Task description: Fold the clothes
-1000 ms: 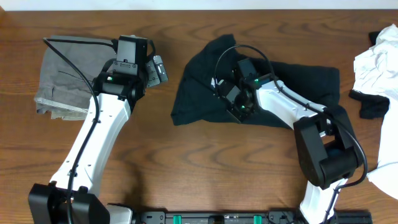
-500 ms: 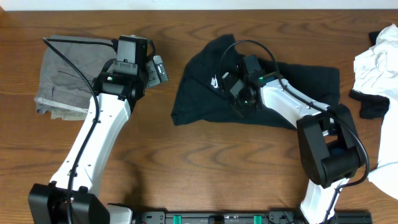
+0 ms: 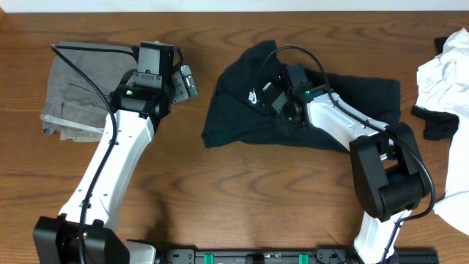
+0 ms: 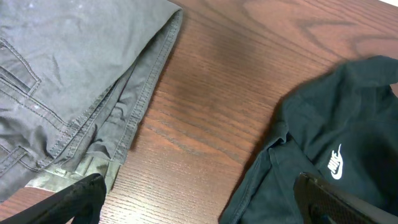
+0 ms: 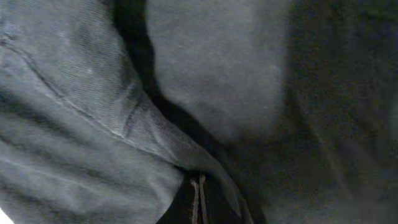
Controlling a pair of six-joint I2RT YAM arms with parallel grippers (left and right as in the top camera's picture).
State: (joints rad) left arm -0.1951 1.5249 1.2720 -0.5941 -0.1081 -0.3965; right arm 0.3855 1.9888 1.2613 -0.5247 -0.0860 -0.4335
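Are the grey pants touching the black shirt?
Apart. The left wrist view shows a wide strip of bare wooden table between the grey pants and the black shirt.

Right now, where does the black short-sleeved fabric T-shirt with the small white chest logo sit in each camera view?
Overhead: the black short-sleeved fabric T-shirt lies crumpled just right of centre, in the upper half.
Left wrist: it takes up the lower right corner.
Right wrist: its dark cloth fills the whole picture, seen very close.
Shared landmark: the small white chest logo, visible overhead and from the left wrist only.
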